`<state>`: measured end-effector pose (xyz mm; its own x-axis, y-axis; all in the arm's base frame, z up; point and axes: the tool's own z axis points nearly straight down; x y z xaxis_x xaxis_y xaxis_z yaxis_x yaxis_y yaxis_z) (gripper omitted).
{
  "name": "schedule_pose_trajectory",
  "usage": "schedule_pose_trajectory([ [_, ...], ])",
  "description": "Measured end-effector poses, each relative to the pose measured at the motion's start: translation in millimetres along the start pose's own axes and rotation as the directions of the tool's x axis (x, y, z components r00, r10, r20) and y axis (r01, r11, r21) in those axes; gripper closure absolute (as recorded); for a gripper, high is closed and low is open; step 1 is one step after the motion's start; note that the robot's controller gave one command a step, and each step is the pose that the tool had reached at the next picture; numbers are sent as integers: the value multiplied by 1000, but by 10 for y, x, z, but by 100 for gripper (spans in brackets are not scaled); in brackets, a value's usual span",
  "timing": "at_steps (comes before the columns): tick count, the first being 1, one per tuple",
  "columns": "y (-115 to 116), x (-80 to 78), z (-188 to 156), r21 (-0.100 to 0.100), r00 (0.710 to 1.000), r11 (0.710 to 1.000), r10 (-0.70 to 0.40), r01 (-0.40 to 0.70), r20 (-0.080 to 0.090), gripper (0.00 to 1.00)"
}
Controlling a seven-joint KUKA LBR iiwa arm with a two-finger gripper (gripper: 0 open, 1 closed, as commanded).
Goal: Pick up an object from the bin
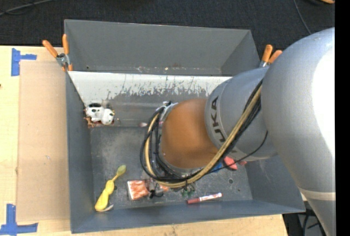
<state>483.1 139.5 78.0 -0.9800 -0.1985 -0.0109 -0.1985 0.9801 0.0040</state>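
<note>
A dark tip of my gripper pokes out below the arm's orange cover, low in the bin near the front wall. It sits right beside a small copper-red foil packet, at the packet's right edge. Whether it touches the packet is hidden. A thin red and white stick lies just to the right on the bin floor. A yellow banana-shaped thing lies to the left of the packet, in the front left corner.
A small white and black toy rests against the back left wall. A red piece shows under the arm at the right. The arm and its cables cover the bin's middle and right.
</note>
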Motion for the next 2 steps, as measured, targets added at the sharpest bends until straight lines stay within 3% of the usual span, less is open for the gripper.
schedule_pose_trajectory([
  [2, 8, 23, -835, 1, 1000, 1000, 1, -1, -12, 100],
])
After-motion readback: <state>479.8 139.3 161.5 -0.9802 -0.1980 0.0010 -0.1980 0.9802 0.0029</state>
